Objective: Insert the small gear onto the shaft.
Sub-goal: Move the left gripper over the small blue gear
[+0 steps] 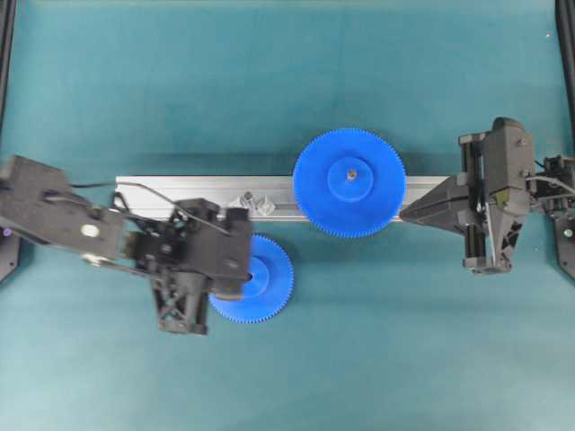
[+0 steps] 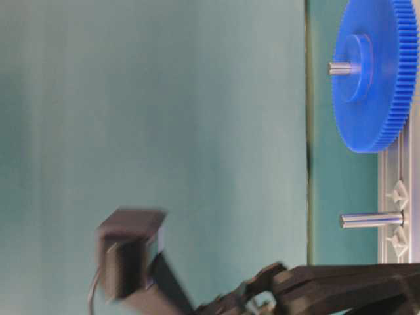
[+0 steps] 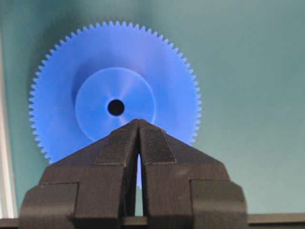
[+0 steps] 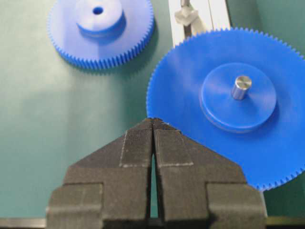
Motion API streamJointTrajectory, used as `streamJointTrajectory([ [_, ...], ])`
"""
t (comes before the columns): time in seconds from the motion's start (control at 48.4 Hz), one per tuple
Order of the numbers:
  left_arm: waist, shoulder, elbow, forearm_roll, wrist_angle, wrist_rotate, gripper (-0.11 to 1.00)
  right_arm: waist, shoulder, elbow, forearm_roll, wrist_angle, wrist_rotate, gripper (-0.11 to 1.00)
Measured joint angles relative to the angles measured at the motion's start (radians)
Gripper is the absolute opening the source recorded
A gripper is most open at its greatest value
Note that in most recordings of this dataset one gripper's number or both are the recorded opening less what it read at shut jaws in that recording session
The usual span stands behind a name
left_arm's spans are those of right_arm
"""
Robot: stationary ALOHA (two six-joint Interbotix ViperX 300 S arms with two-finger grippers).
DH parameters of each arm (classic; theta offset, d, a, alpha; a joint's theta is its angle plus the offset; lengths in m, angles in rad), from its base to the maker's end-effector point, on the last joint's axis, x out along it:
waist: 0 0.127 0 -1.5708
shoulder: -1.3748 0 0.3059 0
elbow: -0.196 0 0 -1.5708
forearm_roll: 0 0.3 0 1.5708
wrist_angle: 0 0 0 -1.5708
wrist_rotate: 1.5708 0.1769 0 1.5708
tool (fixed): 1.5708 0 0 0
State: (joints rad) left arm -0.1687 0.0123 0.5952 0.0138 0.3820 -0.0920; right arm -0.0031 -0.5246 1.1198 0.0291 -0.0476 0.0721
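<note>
Overhead exterior view: small gear point(image 1: 260, 289) flat on teal worktop point(image 1: 269, 81), lower centre, just below aluminium rail point(image 1: 180, 190), partly covered by left pincer point(image 1: 235, 260). Shaft point(image 1: 250, 197) upright on rail, bare, just above small gear, left of large gear point(image 1: 349, 182) seated on second pin. Left wrist view: left pincer point(image 3: 138, 125) clenched, tips meeting, nothing between, directly below hub hole of small gear point(image 3: 114, 90). Right wrist view: right pincer point(image 4: 153, 122) clenched, empty, at edge of large gear point(image 4: 228, 102), at frame right in overhead view.
</note>
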Motion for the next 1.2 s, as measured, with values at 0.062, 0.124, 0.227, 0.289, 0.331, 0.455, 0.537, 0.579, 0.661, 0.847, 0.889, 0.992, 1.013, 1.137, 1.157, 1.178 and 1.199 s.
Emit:
streamJointTrajectory([
  [0.062, 0.000, 0.026, -0.025, 0.002, 0.049, 0.000, -0.01, 0.000, 0.005, 0.002, 0.002, -0.003, 0.000, 0.01],
  [0.124, 0.000, 0.052, -0.057, 0.002, 0.104, 0.000, -0.01, 0.000, 0.009, 0.000, 0.002, -0.003, 0.000, 0.01],
  [0.227, 0.000, 0.078, -0.092, 0.002, 0.158, 0.002, -0.01, 0.000, 0.015, -0.003, 0.000, 0.000, 0.000, 0.01],
  [0.289, 0.000, 0.087, -0.109, 0.003, 0.170, 0.006, -0.01, 0.000, 0.018, -0.008, 0.000, 0.000, 0.000, 0.01],
  [0.331, -0.002, 0.094, -0.118, 0.003, 0.173, 0.011, -0.01, 0.000, 0.020, -0.008, 0.000, 0.000, 0.000, 0.01],
  [0.455, 0.000, 0.107, -0.141, 0.005, 0.179, 0.017, -0.01, 0.000, 0.021, -0.008, 0.002, 0.000, 0.000, 0.01],
  [0.537, 0.000, 0.114, -0.155, 0.006, 0.190, 0.017, -0.01, 0.000, 0.021, -0.009, 0.002, 0.000, 0.000, 0.01],
  [0.579, -0.002, 0.118, -0.163, 0.006, 0.198, 0.017, -0.01, 0.000, 0.021, -0.009, 0.000, 0.000, 0.000, 0.01],
  [0.661, 0.000, 0.129, -0.173, 0.006, 0.210, 0.017, -0.01, 0.000, 0.021, -0.009, 0.002, 0.000, 0.000, 0.01],
  [0.847, 0.000, 0.144, -0.196, 0.006, 0.227, 0.020, -0.01, 0.000, 0.021, -0.009, 0.002, 0.000, 0.000, 0.01],
  [0.889, -0.002, 0.146, -0.201, 0.006, 0.230, 0.020, -0.01, 0.000, 0.021, -0.008, 0.002, 0.000, 0.000, 0.01],
  [0.992, 0.000, 0.146, -0.209, 0.006, 0.239, 0.020, -0.01, 0.000, 0.021, -0.009, 0.000, -0.003, 0.000, 0.01],
  [1.013, 0.000, 0.147, -0.212, 0.006, 0.241, 0.020, -0.01, 0.000, 0.021, -0.009, 0.000, -0.003, 0.000, 0.01],
  [1.137, 0.000, 0.147, -0.216, 0.006, 0.262, 0.020, -0.01, 0.000, 0.023, -0.009, 0.002, -0.005, 0.000, 0.01],
  [1.157, 0.000, 0.147, -0.218, 0.006, 0.267, 0.020, -0.01, 0.000, 0.021, -0.008, 0.000, -0.005, 0.000, 0.01],
  [1.178, 0.000, 0.147, -0.219, 0.006, 0.270, 0.020, -0.01, 0.000, 0.021, -0.009, 0.000, -0.005, 0.000, 0.01],
  [1.199, 0.000, 0.147, -0.221, 0.008, 0.273, 0.020, -0.01, 0.000, 0.021, -0.008, 0.000, -0.005, 0.000, 0.01],
])
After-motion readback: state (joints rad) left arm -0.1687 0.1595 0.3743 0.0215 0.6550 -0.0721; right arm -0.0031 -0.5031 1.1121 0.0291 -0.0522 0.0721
